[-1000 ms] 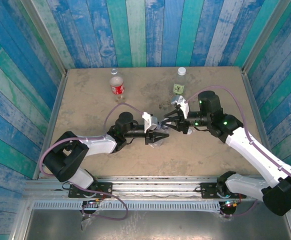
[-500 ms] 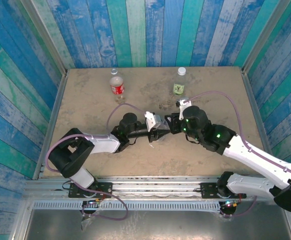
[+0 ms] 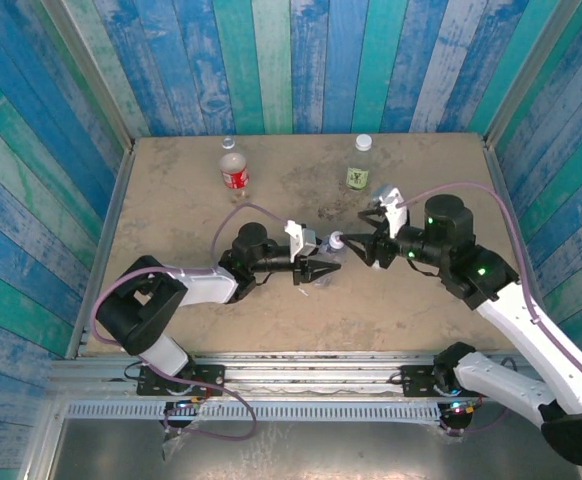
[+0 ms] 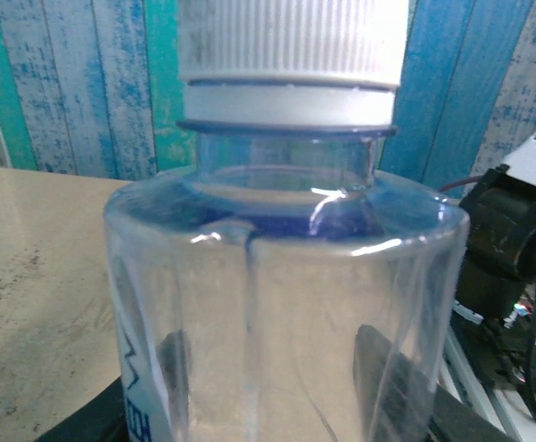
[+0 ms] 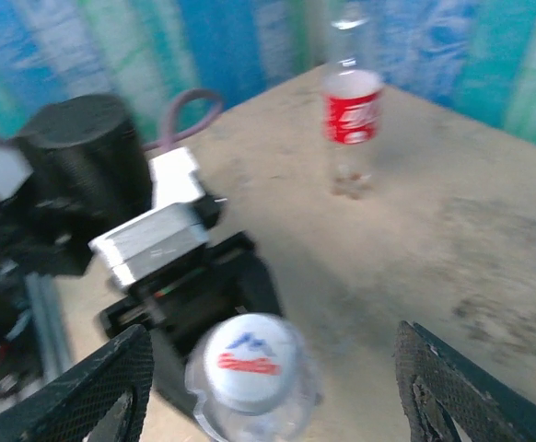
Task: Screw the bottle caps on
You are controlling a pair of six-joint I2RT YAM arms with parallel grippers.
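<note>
White plastic, the cap point(image 4: 291, 55) is seated on the slim bottle point(image 4: 277, 304), which is clamped at mid-table by the left gripper point(image 3: 316, 270). The right gripper point(image 5: 270, 336) is spread clear of it. The green-labelled bottle point(image 3: 359, 172) is capped too, while the red-labelled bottle point(image 3: 234, 172) appears uncapped. Open table point(image 3: 171, 220) is left all round, hemmed by plank walls point(image 3: 51, 200).

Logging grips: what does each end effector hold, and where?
Left end effector clamps the clear bottle by its body; right end effector holds nothing.
</note>
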